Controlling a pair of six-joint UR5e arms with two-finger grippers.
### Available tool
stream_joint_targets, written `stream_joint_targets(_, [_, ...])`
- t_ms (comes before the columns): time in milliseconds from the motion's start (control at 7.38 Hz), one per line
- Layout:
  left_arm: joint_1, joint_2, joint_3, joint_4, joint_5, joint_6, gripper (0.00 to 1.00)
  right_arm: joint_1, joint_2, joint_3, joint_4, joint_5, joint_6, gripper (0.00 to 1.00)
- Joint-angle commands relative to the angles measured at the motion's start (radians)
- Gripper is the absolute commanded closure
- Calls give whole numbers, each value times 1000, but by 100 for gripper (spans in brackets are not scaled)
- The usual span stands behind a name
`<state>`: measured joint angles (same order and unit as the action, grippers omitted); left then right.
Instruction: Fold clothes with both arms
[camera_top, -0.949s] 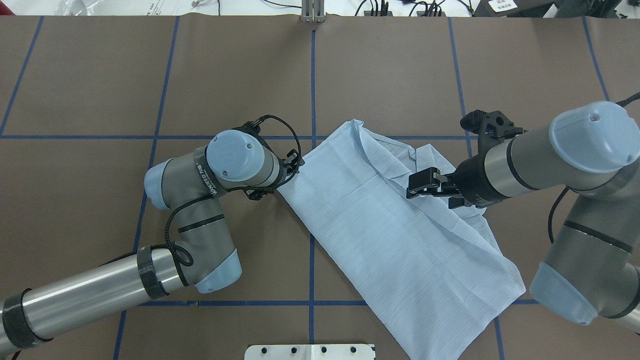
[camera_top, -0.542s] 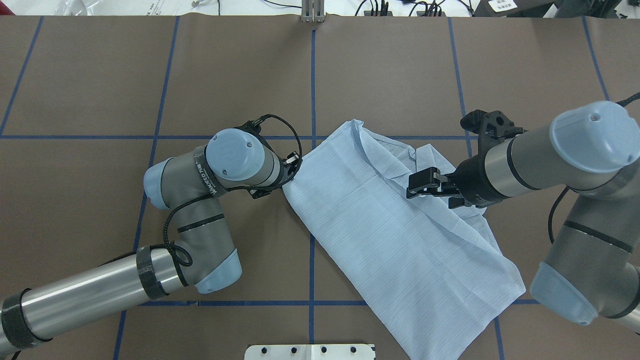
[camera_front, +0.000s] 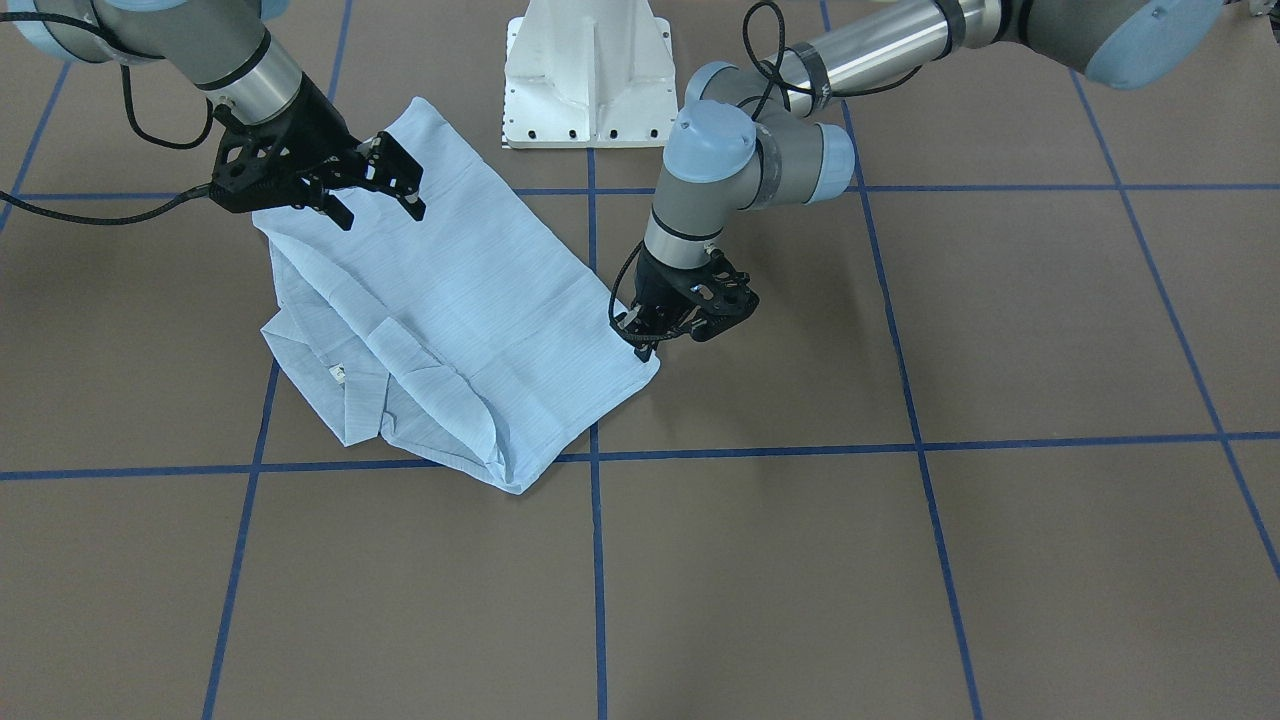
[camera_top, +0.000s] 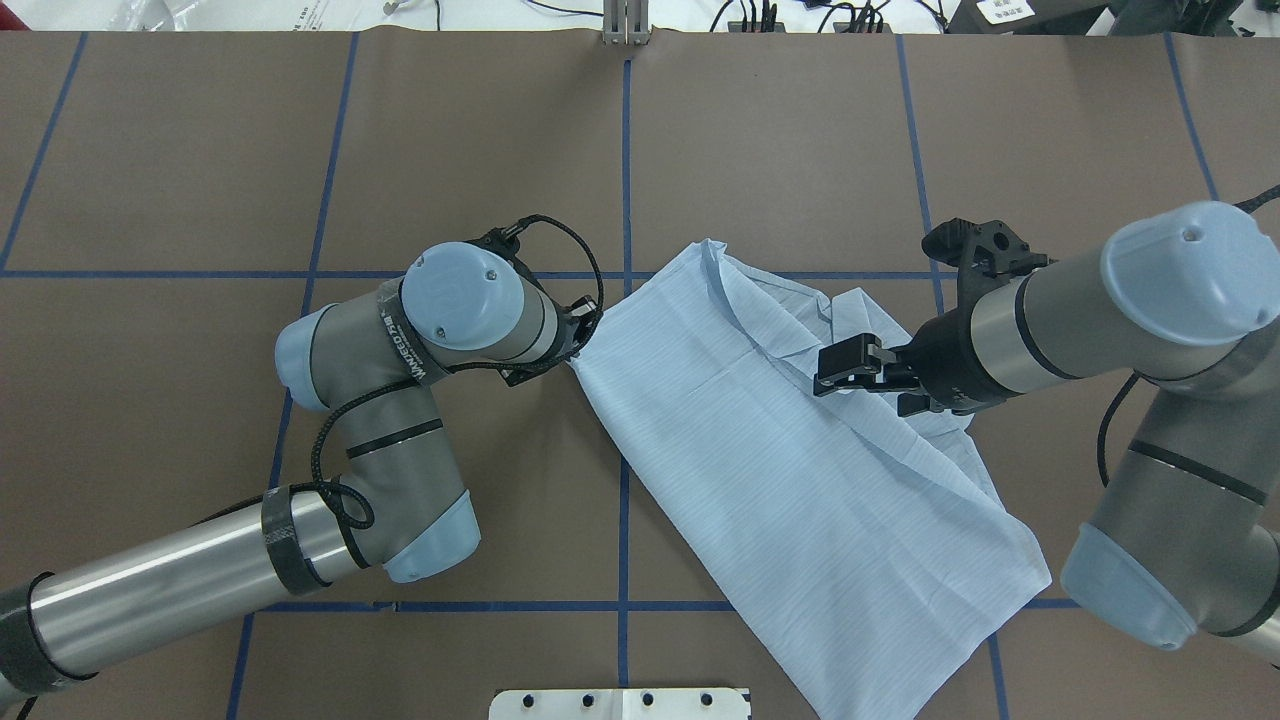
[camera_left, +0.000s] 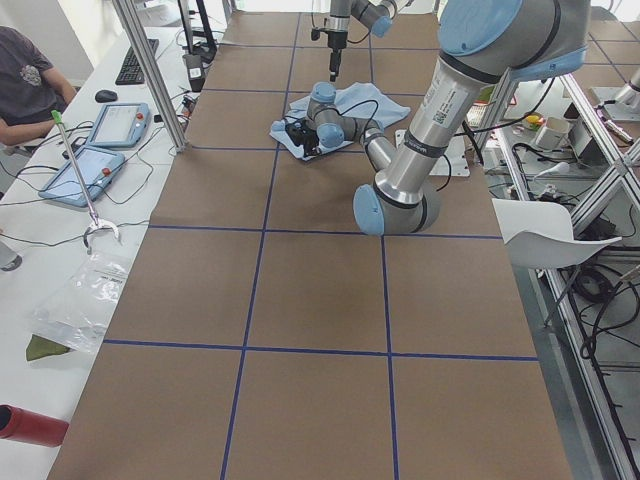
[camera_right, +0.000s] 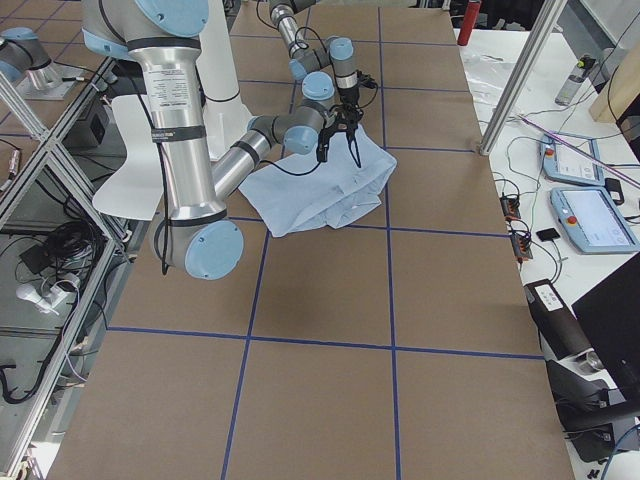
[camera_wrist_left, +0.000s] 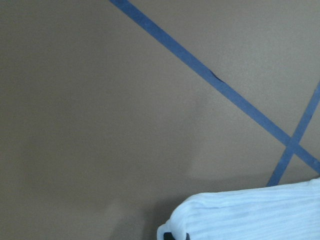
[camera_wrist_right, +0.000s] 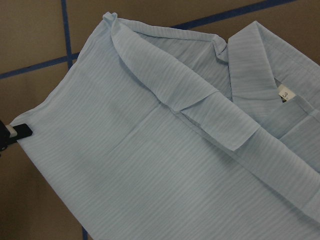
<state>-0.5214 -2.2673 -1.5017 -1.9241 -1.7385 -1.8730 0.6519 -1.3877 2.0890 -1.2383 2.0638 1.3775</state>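
Light-blue pinstriped cloth, the shirt (camera_top: 800, 480) lies flat on the brown table (camera_top: 450, 150). It sits right of centre from the robot's side. Its long axis runs on a slant. The collar is on the long right side, and one end is near the white pedestal (camera_top: 620, 703). A folded flap runs along the collar side.

The left gripper (camera_top: 577, 343) is low at the shirt's left far corner, with its fingers pinching that corner. The right gripper (camera_top: 862, 392) hangs over the cloth just beside the collar, its fingers spread and holding nothing.

The shirt is well apart from the table's far edge and from the edge on the robot's left. Its near end reaches close to the pedestal.
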Motion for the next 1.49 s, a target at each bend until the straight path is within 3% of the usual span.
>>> stream_joint_targets(0, [-98, -1, 8, 5, 4, 111, 100, 0, 3, 3, 2, -8, 0, 0])
stream_joint_targets(407, [-188, -12, 135, -93, 54, 297, 100, 5, 4, 6, 2, -36, -2, 0])
stream_joint_targets(542, [-234, -46, 238, -221, 57, 311, 100, 8, 6, 9, 2, -37, -2, 0])
stream_joint_targets(678, [-245, -111, 390, -372, 120, 342, 100, 8, 7, 9, 5, -25, -2, 0])
stream_joint_targets(813, [-247, -162, 466, -418, 155, 360, 100, 12, 24, 8, 0, -37, 14, 0])
stream_joint_targets(1085, [-249, -213, 472, -459, 196, 365, 100, 38, 32, -6, -7, -37, 12, 0])
stream_joint_targets(1356, [-246, -251, 584, -571, 228, 367, 100, 38, 32, -7, -9, -39, 14, 0])
